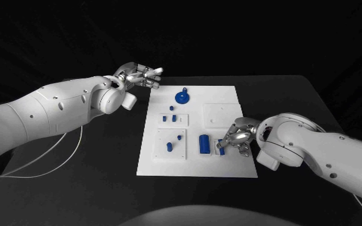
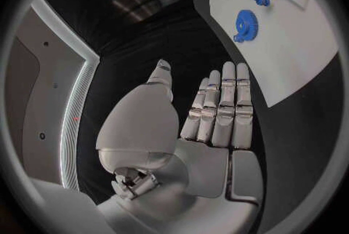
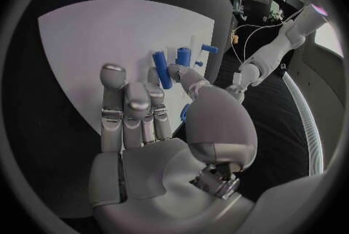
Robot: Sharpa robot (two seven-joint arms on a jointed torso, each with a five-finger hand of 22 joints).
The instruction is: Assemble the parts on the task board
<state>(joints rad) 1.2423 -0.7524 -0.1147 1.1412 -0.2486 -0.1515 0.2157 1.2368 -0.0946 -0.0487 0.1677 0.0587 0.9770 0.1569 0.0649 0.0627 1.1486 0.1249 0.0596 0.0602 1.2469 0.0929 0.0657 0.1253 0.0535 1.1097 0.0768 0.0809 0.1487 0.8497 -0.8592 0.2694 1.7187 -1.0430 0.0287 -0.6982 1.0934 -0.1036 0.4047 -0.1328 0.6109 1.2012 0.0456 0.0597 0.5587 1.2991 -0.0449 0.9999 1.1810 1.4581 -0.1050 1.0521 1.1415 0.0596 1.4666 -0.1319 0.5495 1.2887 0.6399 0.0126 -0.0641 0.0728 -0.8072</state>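
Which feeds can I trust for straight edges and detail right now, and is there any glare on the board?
Head view: the task board keeps straight edges, evenly lit, no glare; the background is black. Left wrist view: fisheye curves the board's edge; the left hand is sharp, the blue gear small but clear. Right wrist view: the board bulges into a rounded shape, and the right hand covers some parts.

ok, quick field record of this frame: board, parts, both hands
board: white task board on the black table
parts: blue gear at far end; blue cylinder near right hand; small blue pieces in the left-side insets
left hand: off the board's far left corner, fingers extended, holding nothing
right hand: at the board's right edge, fingertips at a small blue part; most likely gripping it
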